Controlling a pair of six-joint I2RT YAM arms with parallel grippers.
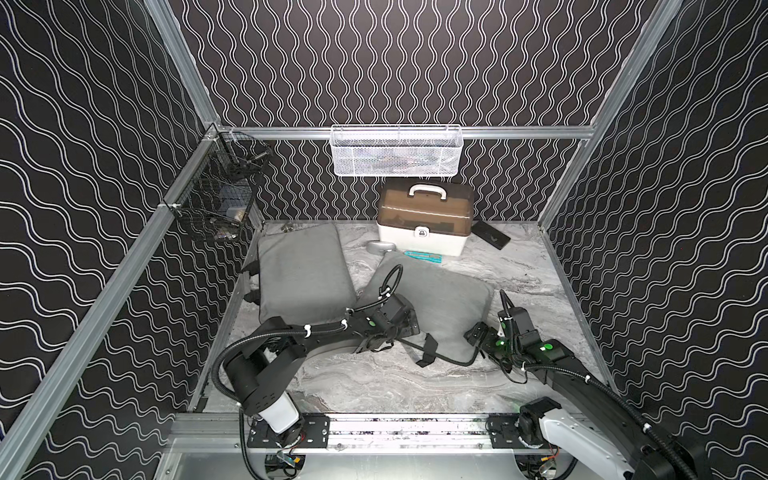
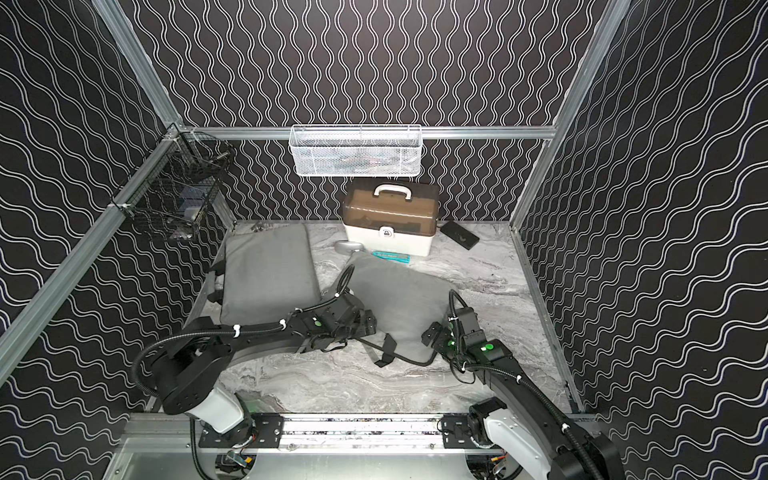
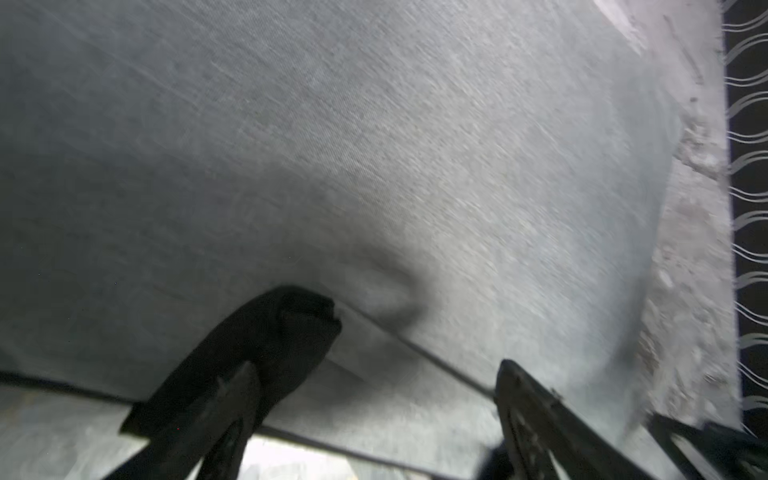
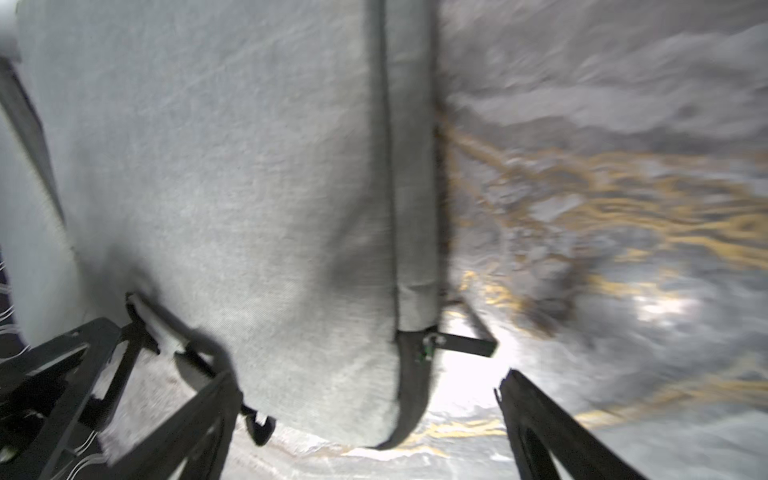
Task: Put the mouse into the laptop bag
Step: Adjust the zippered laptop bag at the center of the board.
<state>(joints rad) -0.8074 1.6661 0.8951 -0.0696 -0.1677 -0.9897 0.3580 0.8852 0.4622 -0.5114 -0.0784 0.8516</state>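
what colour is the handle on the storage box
The handle is white, clearest in a top view.

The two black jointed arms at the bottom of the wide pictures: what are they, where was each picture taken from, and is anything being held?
They are a left robot arm and a right robot arm, mounted at the table's near edge. Each ends in a two-fingered gripper. The wide pictures come from one camera pair overhead, and the close-ups come from a camera on each wrist. On the marbled tabletop lie a grey fabric laptop bag nearest the arms, a second similar bag further back, a silver-grey computer mouse, a white box with brown lid, a teal packet and a flat black item. The left gripper and right gripper both stand open at the near bag's edge, gripping nothing.
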